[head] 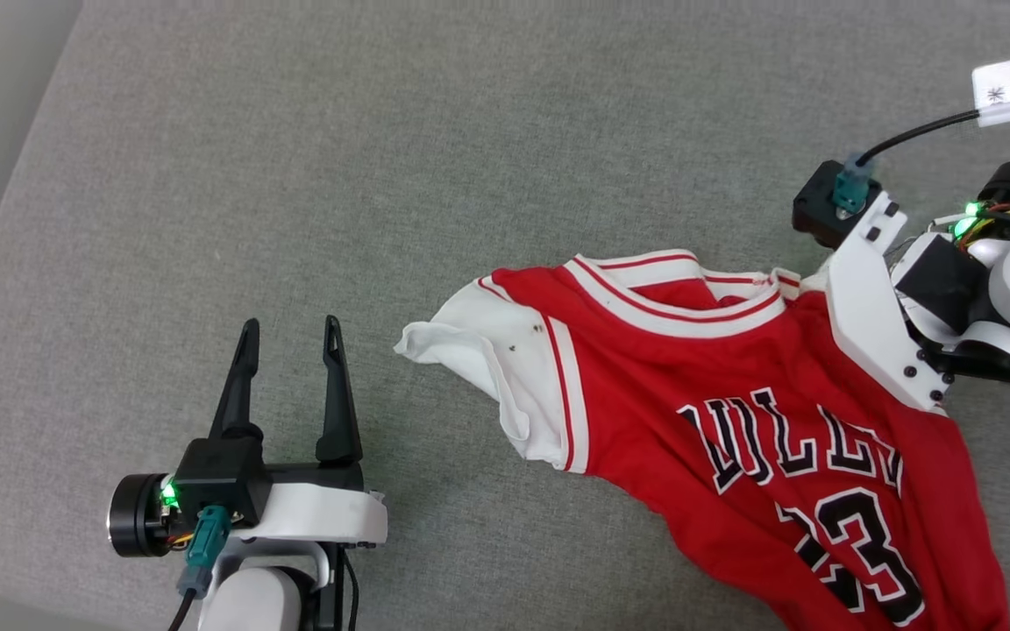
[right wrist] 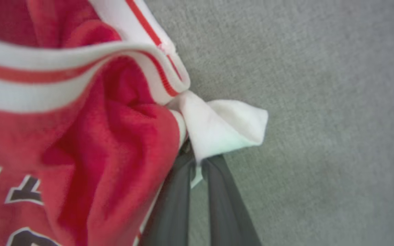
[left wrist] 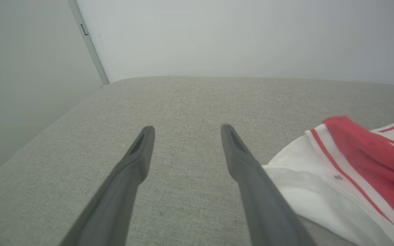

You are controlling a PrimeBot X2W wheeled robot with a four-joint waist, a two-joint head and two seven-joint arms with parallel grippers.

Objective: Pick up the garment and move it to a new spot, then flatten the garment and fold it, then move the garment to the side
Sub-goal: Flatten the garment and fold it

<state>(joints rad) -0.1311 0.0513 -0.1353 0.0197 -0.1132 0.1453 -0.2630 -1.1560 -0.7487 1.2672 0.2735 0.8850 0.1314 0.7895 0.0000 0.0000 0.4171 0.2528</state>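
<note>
Black fingers of the right end effector (right wrist: 197,160) are pinched shut on a fold of white sleeve at one shoulder of the garment (right wrist: 115,119), seen at the centre of the right wrist view. Red cloth bunches in soft ridges just left of the grip, and the red-and-white striped collar trim arcs across the upper left of that frame.

In the head view the garment (head: 733,368) lies front up on a grey woven surface (head: 382,131), stretching from mid-frame to the lower right corner. It is a red jersey-style T-shirt with a striped neckline, black letters outlined in white and a two-digit number beneath them. The other white short sleeve, edged with a thin red stripe and marked by a few small dark specks, spreads rumpled toward the centre of the frame. The body is creased rather than flat.

At the lower left of the head view the left end effector (head: 290,329) rests with its fingers spread apart and nothing between them. In the left wrist view the white sleeve and red shoulder sit at the lower right, just beside one finger.
</note>
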